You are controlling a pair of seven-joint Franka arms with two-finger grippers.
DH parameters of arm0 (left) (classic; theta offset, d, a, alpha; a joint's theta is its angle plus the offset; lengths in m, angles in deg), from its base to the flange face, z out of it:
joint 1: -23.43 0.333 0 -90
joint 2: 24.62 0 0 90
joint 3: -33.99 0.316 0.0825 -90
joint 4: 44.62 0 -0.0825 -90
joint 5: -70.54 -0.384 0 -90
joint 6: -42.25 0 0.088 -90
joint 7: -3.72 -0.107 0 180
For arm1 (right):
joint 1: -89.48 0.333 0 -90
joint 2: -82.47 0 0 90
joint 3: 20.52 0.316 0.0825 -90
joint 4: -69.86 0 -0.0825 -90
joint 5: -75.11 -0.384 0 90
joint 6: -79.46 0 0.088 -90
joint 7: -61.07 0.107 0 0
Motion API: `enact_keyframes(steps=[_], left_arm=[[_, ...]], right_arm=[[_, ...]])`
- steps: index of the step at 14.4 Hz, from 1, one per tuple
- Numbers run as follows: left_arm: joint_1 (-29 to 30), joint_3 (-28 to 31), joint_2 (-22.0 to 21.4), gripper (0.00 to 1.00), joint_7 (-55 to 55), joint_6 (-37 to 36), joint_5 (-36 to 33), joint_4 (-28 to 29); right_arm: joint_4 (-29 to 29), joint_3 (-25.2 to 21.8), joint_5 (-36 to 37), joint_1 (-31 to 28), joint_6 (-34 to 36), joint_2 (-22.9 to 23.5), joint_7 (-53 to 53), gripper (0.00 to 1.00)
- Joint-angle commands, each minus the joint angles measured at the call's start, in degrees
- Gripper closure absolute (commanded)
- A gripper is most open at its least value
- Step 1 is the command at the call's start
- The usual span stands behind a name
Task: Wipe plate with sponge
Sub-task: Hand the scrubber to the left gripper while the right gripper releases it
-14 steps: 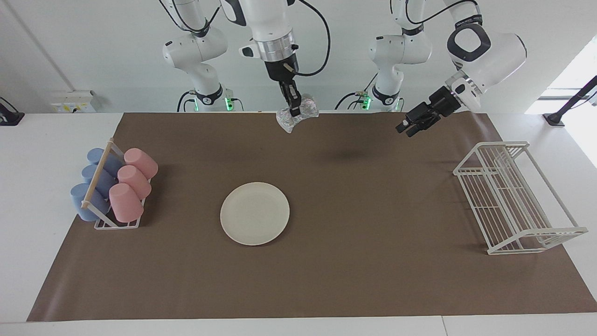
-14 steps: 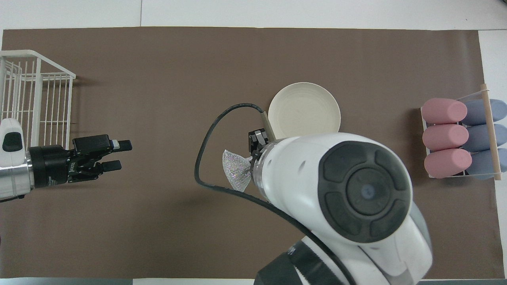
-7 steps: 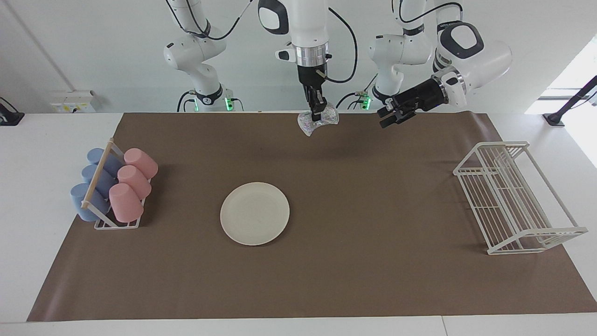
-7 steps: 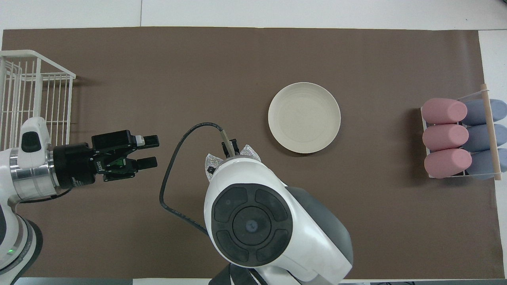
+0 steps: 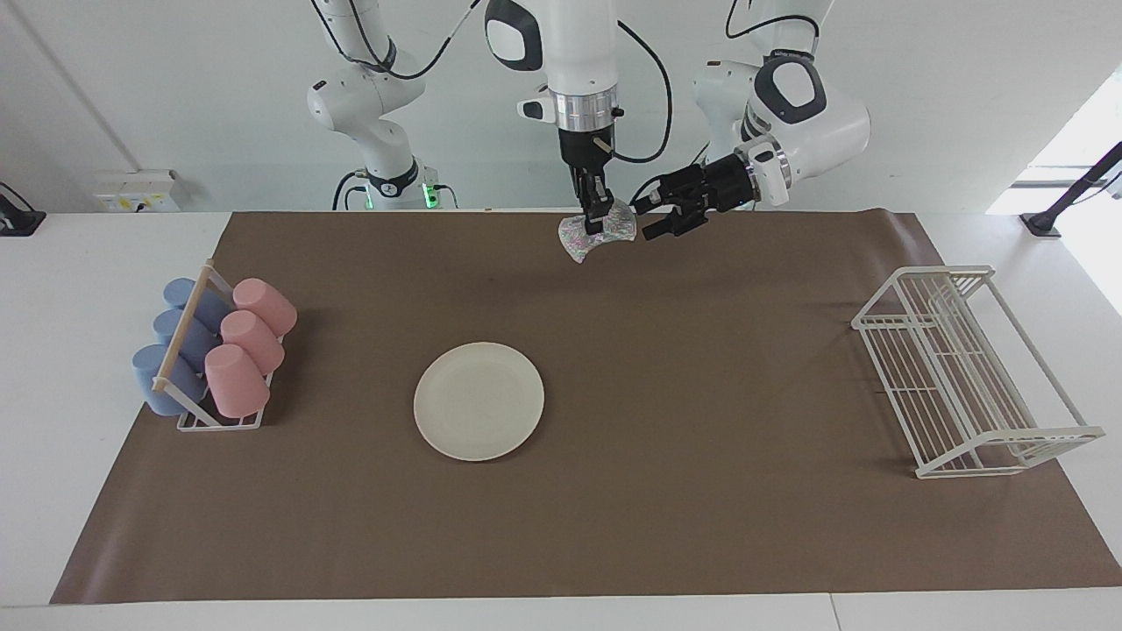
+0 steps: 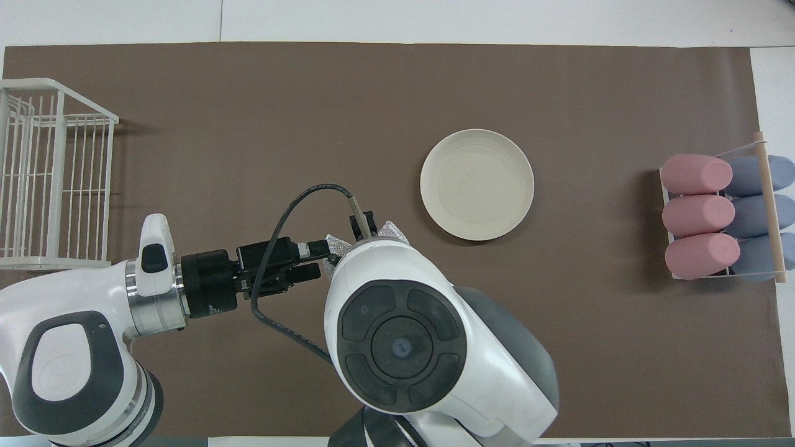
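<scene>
A brown mat [image 5: 614,491] is spread over most of the white table [image 5: 53,289], and every other thing is placed here relative to the plate. A white wire rack [image 5: 969,372] is set on the mat well apart from the plate, toward the left arm's end of the table. A small stand of pink and blue cups [image 5: 210,350], laid on their sides, is seen toward the right arm's end, also apart from the plate. The plate [image 5: 479,400] itself is laid flat on the mat near the middle, cream-white and bare, touched by nothing.

The right gripper [image 5: 599,209] is held up in the air, pointing straight down over the strip of mat between the plate and the robots. It is clamped tight on the sponge [image 5: 596,231], a crinkled silvery pad that hangs from the fingertips, clear of the mat and well apart from the plate.

The left gripper [image 5: 653,219] is reached in sideways at about the same height, its fingers spread wide and empty, with the tips brought just beside the sponge's edge; whether they touch it cannot be told.
</scene>
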Motion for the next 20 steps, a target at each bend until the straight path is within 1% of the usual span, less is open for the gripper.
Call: enact_keyframes(steps=[1,2,6,7,8,10,11,12,14,15,16,17,20], left_arm=[[-2.5,0.8,-0.7,0.12,-1.8,1.4,1.6,1.1],[-2.9,0.8,-0.6,0.24,-1.8,1.4,1.8,1.1],[-3.0,0.7,-0.4,0.82,-1.7,2.1,4.7,0.9],[-3.4,0.7,-0.4,0.93,-1.6,2.8,5.9,0.9],[-3.8,0.7,-0.4,1.00,-1.6,3.2,6.8,0.9],[-5.3,0.7,-0.6,1.00,-0.9,5.5,7.1,0.9],[-5.3,0.7,-0.8,1.00,-0.2,5.6,7.1,1.1],[-5.3,0.7,-1.0,1.00,0.3,5.6,7.1,1.1],[-5.3,0.8,-1.5,1.00,1.7,5.6,7.1,1.4],[-5.2,0.9,-1.6,1.00,1.8,5.7,7.0,1.6],[-4.7,0.9,-1.6,1.00,2.2,5.7,7.0,1.6],[-4.4,1.1,-1.6,1.00,3.1,6.0,6.9,1.7],[-4.2,1.2,-1.6,1.00,5.1,10.8,6.1,2.9]], right_arm=[[-0.7,0.3,1.2,-0.5,-0.3,0.3,0.7,1.00],[-0.7,0.3,1.2,-0.5,-0.2,0.3,0.7,1.00],[-0.7,0.3,1.2,-0.6,-0.2,0.3,0.6,1.00],[-0.7,0.3,1.2,-0.6,-0.2,0.3,0.5,1.00],[-0.7,0.3,1.2,-0.6,-0.2,0.3,0.5,1.00],[-0.7,0.0,0.5,-0.9,0.5,-0.6,-0.5,1.00],[-0.3,-0.3,0.3,-0.9,0.4,-1.2,-1.5,0.28],[0.1,-0.6,0.4,-1.3,0.5,-1.6,-2.2,0.00],[0.3,-0.4,0.1,-3.6,1.0,-2.7,-5.5,0.00],[0.4,-0.5,0.1,-4.5,2.1,-3.4,-9.6,0.00],[0.4,-0.5,0.1,-6.0,3.5,-3.9,-15.9,0.00],[0.4,-0.5,0.1,-7.9,5.1,-4.7,-24.4,0.00],[0.4,-0.5,0.1,-13.2,10.4,-6.8,-46.2,0.00]])
